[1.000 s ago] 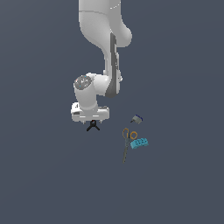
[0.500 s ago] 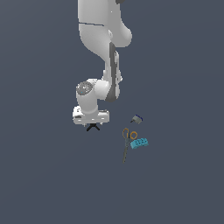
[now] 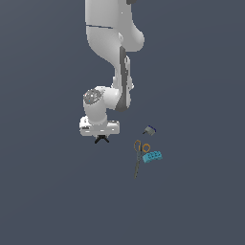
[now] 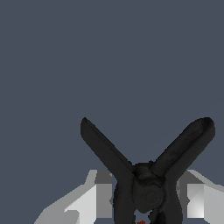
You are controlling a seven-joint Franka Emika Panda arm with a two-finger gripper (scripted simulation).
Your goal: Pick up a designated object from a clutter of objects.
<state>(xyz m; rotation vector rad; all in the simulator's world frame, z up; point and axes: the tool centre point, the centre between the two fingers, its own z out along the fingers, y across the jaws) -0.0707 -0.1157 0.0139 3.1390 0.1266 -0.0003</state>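
Pincer around one black clamp

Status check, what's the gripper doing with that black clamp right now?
Gripper shut on black clamp. Clamp's legs poke out below the fingers. Scissors and blue brick sit apart, not in the way.

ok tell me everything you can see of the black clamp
The black clamp is a small matte black piece, plastic by the look of it, with two splayed legs spreading in a V from a rounded pivot hub. A spot of red shows at the hub's edge. In the wrist view it sits between the two pale grey fingers, which flank the hub on both sides. In the exterior view it pokes out just under the gripper, apart from the other items.
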